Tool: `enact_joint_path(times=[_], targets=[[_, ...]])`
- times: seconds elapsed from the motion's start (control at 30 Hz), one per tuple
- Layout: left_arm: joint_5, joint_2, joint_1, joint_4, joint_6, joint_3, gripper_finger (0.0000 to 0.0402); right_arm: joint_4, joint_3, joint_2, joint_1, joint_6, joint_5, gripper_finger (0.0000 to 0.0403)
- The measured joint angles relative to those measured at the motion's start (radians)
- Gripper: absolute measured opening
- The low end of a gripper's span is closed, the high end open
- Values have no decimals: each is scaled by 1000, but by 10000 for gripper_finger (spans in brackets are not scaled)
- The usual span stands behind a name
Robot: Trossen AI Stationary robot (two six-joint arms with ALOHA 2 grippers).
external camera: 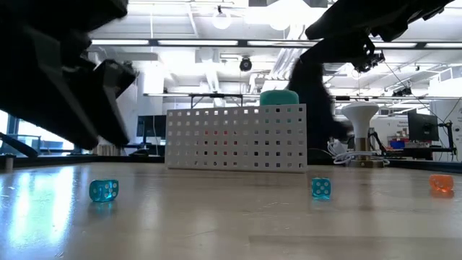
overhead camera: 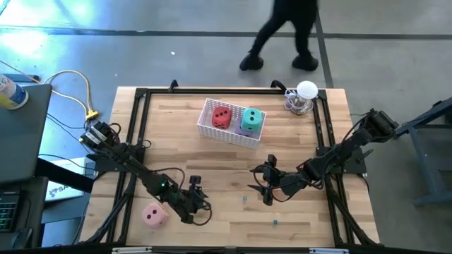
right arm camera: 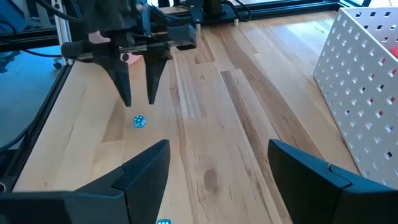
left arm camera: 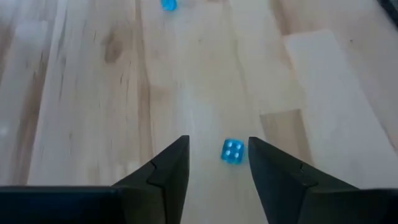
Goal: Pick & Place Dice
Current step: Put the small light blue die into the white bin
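Note:
A red die (overhead camera: pixel 221 117) and a green die (overhead camera: pixel 251 118) sit in the white perforated basket (overhead camera: pixel 212 130) at the table's far middle. A purple edge (overhead camera: pixel 244 131) shows under the green one. A pink die (overhead camera: pixel 154 215) rests on the table near the front left. Just right of it my left gripper (overhead camera: pixel 203 206) slants down, open. A small clear blue die (left arm camera: pixel 232 151) lies on the wood just past its fingertips (left arm camera: pixel 180 146), untouched. My right gripper (overhead camera: pixel 261 187) hovers open right of centre, facing the left one (right arm camera: pixel 138 99).
More small dice lie on the wood: a blue one (external camera: pixel 320 188) (overhead camera: pixel 275 222) and an orange one (external camera: pixel 441 183). A white knobbed stand (overhead camera: pixel 305 95) is at the far right corner. A black frame (overhead camera: pixel 141 95) edges the table. A person (overhead camera: pixel 282 35) walks beyond the far edge.

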Motion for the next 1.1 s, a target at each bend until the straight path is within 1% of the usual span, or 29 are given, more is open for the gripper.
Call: enact_joint_path(times=[0.1, 0.17, 0.3, 0.57, 0.67, 0.73, 0.8, 0.9, 1.03, 1.1], targets=[[8, 2, 1, -41, -95, 0, 156, 1, 0, 0, 0, 0, 0, 262], [29, 19, -1, -18, -136, 0, 156, 4, 0, 0, 0, 0, 0, 262], [37, 33, -12, 7, -140, 0, 156, 4, 0, 0, 0, 0, 0, 262], [31, 34, -8, -3, -146, -5, 156, 15, 0, 0, 0, 0, 0, 262], [69, 34, 11, 0, -148, -22, 156, 15, 0, 0, 0, 0, 0, 262], [87, 34, 19, 36, -150, -30, 156, 14, 0, 0, 0, 0, -1, 262], [90, 36, 18, 60, -150, -30, 156, 14, 0, 0, 0, 0, -4, 262], [107, 39, 16, 52, -146, -35, 156, 14, 0, 0, 0, 0, -5, 262], [153, 39, 41, 66, -146, -45, 156, 14, 0, 0, 0, 0, -5, 262], [156, 39, 50, 83, -146, -59, 156, 14, 0, 0, 0, 0, -6, 262]])
